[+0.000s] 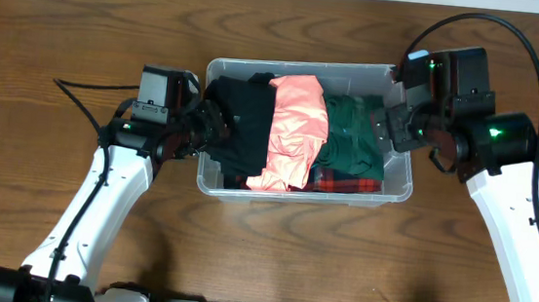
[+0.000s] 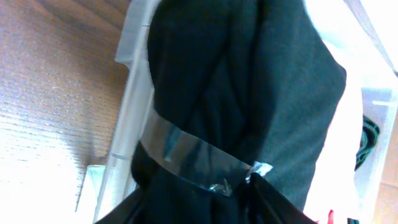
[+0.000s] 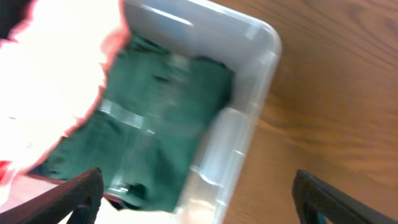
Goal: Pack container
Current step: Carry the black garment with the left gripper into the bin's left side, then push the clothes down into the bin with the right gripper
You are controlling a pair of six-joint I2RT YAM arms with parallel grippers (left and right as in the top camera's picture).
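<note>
The clear container stands mid-table and holds a black garment, an orange garment, a dark green garment and a red plaid piece. My left gripper is at the container's left wall, partly open on the black garment, which hangs over the rim. In the left wrist view the black garment fills the frame between the jaws, with the wall beside it. My right gripper is open over the right wall. Its jaws straddle the wall above the green garment.
A clear band wraps the black garment. The orange garment shows blurred at the left of the right wrist view. Brown wood table surrounds the container. A black cable lies left of the left arm.
</note>
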